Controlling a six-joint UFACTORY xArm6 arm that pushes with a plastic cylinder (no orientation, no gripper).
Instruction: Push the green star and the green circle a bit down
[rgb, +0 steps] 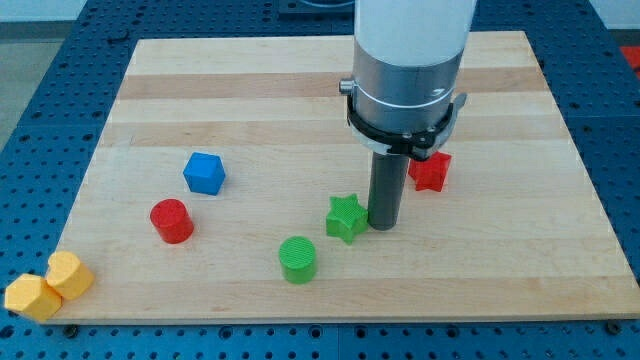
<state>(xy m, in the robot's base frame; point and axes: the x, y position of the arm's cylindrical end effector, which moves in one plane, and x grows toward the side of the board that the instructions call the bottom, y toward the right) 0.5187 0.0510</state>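
Tip position: my tip (383, 226), the lower end of the straight dark rod, rests on the pale wooden board (300, 90) at centre frame, just right of the green star-shaped plastic block (346, 217); whether it touches the star's right-hand point cannot be told from this angle.
Tip state: a bare rod with nothing to open or close, so it grasps nothing and can only push.
Green star: centre of the frame, slightly below the middle, lying flat.
Green circle: the green cylindrical plastic block (297, 259) stands toward the lower left of the star, near it but apart.
Handling, judged: both green blocks look small, rigid and light, with smooth faces on smooth wood, so they should slide readily and overshoot easily under a firm shove.
Contact point, star: best met on its upper side, in the notch between two points; a push on a single point would probably spin it.
Contact point, circle: upper side, on the centre line; an off-centre push would likely roll it aside.
Present step, judged: neither block yet driven downward; my tip stands beside the star, not above it.
Bystanders: red star-shaped block (430, 172) behind the rod at right; blue cube (204, 172) and red cylinder (171, 220) at left; two yellow blocks (48, 286) at the lower left corner.
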